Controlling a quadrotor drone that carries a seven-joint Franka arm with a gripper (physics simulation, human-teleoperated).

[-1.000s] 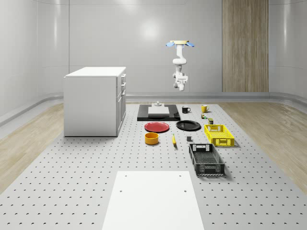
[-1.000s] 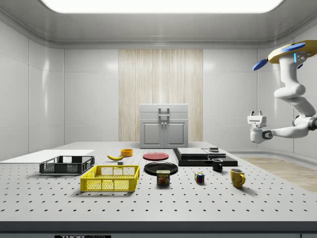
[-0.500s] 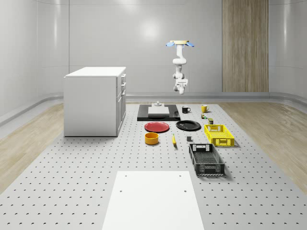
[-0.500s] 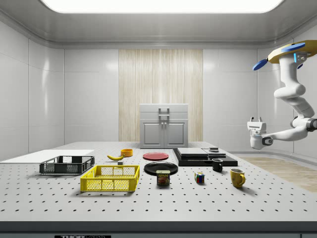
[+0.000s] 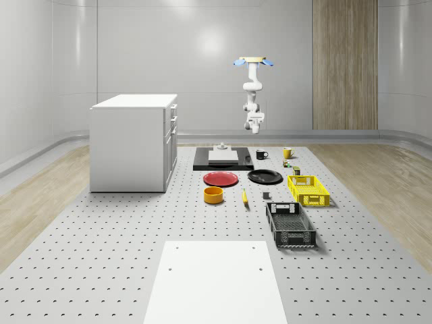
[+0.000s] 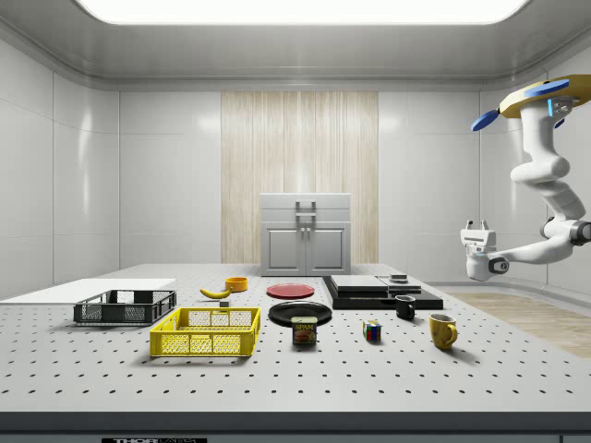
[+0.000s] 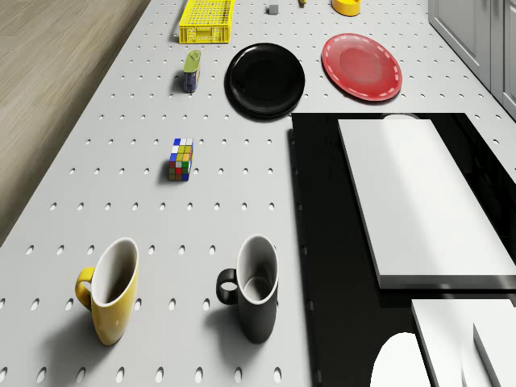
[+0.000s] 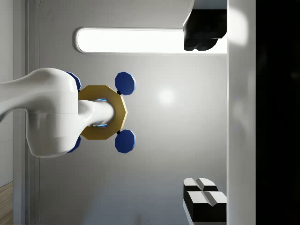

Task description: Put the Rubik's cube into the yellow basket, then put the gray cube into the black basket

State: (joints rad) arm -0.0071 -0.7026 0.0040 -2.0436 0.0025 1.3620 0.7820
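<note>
Whole-scene view: I have the drone [image 5: 254,61] hovering high past the table's far end, arm hanging down, gripper [image 5: 254,122] in the air above the black slab [image 5: 223,162] and the black mug [image 5: 261,154]. The Rubik's cube [image 5: 287,163] sits on the table [image 5: 101,250] just beyond the yellow basket [image 5: 308,190]; the gray cube [image 5: 266,196] lies between the banana [image 5: 244,196] and that basket, with the black basket [image 5: 290,224] nearer the camera. Side view: drone [image 6: 540,98] at the side view's right, well above the table; the gripper [image 6: 476,224] points upward, nothing in it, fingers standing a little apart. Rubik's cube [image 6: 372,330] rests between the can [image 6: 305,330] and the yellow mug [image 6: 442,330], yellow basket [image 6: 206,332] further to the side view's left. Drone view: Rubik's cube [image 7: 181,159] alone on bare table, both mugs nearer, black plate [image 7: 265,80] and red plate [image 7: 362,67] beyond. Wrist view: I look up at the drone's underside [image 8: 101,112]; two fingertips [image 8: 202,192] show with a clear gap, holding nothing.
</note>
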